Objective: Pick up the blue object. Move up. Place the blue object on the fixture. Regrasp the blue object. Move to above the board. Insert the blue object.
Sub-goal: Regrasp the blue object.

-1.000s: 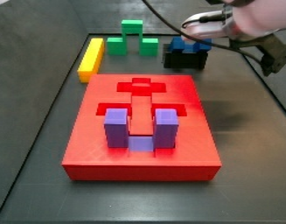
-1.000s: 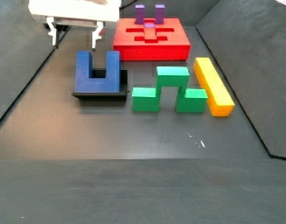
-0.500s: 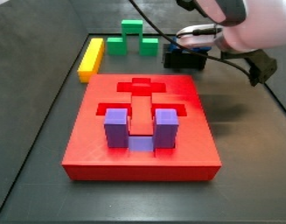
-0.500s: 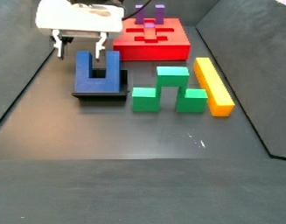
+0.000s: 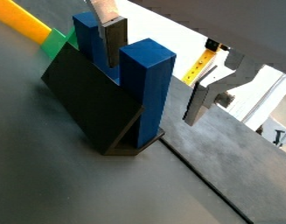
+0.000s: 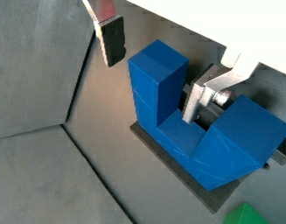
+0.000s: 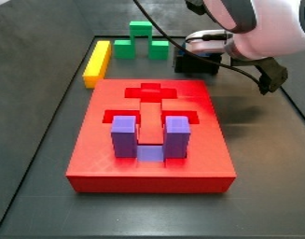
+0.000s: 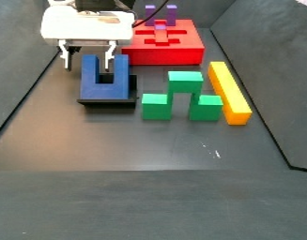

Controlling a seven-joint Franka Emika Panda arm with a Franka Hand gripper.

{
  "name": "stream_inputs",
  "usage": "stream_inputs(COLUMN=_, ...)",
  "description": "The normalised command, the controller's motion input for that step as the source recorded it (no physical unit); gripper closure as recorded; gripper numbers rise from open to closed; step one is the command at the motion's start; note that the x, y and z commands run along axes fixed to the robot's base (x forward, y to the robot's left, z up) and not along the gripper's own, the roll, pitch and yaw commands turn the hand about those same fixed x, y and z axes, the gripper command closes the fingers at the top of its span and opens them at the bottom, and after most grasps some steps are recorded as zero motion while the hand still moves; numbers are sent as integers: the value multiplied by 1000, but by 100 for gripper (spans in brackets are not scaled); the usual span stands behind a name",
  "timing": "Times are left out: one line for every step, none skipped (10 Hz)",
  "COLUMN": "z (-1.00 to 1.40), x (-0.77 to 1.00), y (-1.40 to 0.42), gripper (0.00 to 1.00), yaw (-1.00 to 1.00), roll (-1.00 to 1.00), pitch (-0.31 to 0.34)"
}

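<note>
Side views, board [image 7: 148,140]: red slab mid-floor, purple U-shaped block [image 7: 151,140] seated in its near recess.
Yellow bar [image 8: 228,91]: beside the green blocks [image 8: 183,96], apart from the board.
Fixture [image 8: 107,97]: dark holder just off the board's corner.
Blue object [image 8: 105,77]: resting on the fixture, prongs upright.
Gripper [image 8: 90,57]: lowered over the blue object, fingers spread, one finger [image 5: 114,43] between the prongs, one [image 5: 204,89] outside; nothing pinched.

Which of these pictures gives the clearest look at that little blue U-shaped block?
A wrist view shows the blue object best: both prongs, with one pincer finger between them. In a side view it is small on the fixture. In another side view the arm hides it.
</note>
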Motion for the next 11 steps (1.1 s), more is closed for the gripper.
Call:
stream_inputs(z=0, x=0, y=0, gripper=100, yaw=0, roll=0, pitch=0)
stream_inputs(z=0, x=0, y=0, gripper=100, yaw=0, roll=0, pitch=0)
stream_inputs(z=0, x=0, y=0, gripper=100, yaw=0, roll=0, pitch=0)
stream_inputs(z=0, x=0, y=0, gripper=100, yaw=0, roll=0, pitch=0)
stream_inputs(z=0, x=0, y=0, gripper=100, yaw=0, roll=0, pitch=0)
stream_inputs(z=0, x=0, y=0, gripper=100, yaw=0, roll=0, pitch=0)
stream_inputs(z=0, x=0, y=0, gripper=100, yaw=0, roll=0, pitch=0)
stream_inputs(z=0, x=0, y=0, gripper=100, yaw=0, roll=0, pitch=0)
stream_inputs(z=0, x=0, y=0, gripper=100, yaw=0, roll=0, pitch=0)
stream_inputs(z=0, x=0, y=0, gripper=100, yaw=0, roll=0, pitch=0)
stream_inputs(z=0, x=0, y=0, gripper=100, yaw=0, roll=0, pitch=0)
